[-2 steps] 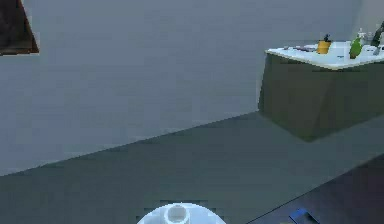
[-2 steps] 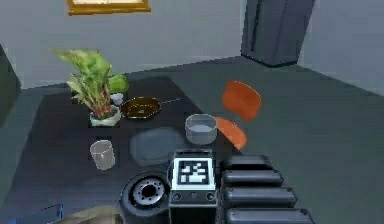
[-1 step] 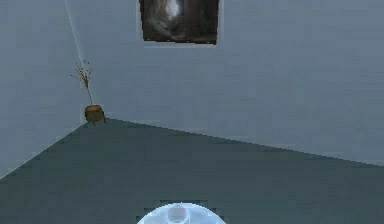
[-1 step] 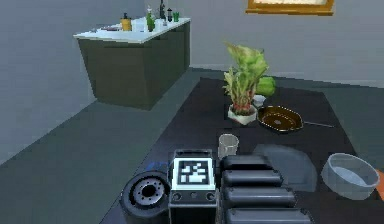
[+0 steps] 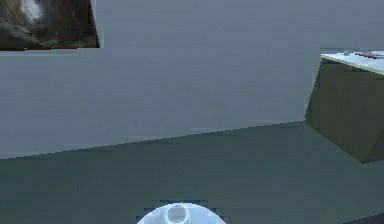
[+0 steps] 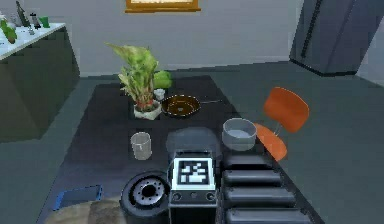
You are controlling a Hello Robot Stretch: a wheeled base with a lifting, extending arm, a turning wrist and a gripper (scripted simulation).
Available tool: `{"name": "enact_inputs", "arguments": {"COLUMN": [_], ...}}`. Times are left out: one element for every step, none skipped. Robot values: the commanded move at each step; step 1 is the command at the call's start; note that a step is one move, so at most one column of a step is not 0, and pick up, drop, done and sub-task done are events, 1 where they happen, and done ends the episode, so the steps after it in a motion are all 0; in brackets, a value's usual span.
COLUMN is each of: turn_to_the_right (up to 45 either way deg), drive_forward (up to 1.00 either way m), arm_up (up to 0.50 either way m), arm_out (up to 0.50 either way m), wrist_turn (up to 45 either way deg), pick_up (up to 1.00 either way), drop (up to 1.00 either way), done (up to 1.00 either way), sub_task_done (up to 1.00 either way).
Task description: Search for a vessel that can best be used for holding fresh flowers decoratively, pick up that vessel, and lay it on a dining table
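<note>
A dark dining table (image 6: 110, 130) stretches across the arm side view. On it stand a leafy potted plant (image 6: 140, 75), a frying pan with a brown inside (image 6: 182, 105), a small pale cup-like vessel (image 6: 142, 145), a grey bowl (image 6: 239, 132) and a dark round dish (image 6: 190, 138). The arm's white marker square (image 6: 195, 172) sits at the table's near edge. Left of it is the gripper (image 6: 145, 195), a dark round body low in the picture. Its far end is hard to make out, so I cannot tell whether it holds anything.
An orange chair (image 6: 283, 115) stands at the table's right side. A counter with bottles (image 6: 30, 60) lies at the arm side view's left, and a dark fridge (image 6: 335, 35) at the upper right. The forward view has a grey wall with a picture (image 5: 50, 22) and a cabinet (image 5: 350, 105) on the right.
</note>
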Motion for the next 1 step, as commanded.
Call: {"name": "enact_inputs", "arguments": {"turn_to_the_right": [0.0], "drive_forward": [0.0], "arm_up": [0.0], "arm_out": [0.48], "wrist_turn": [0.0], "pick_up": [0.0], "drop": [0.0], "done": [0.0], "sub_task_done": [0.0]}}
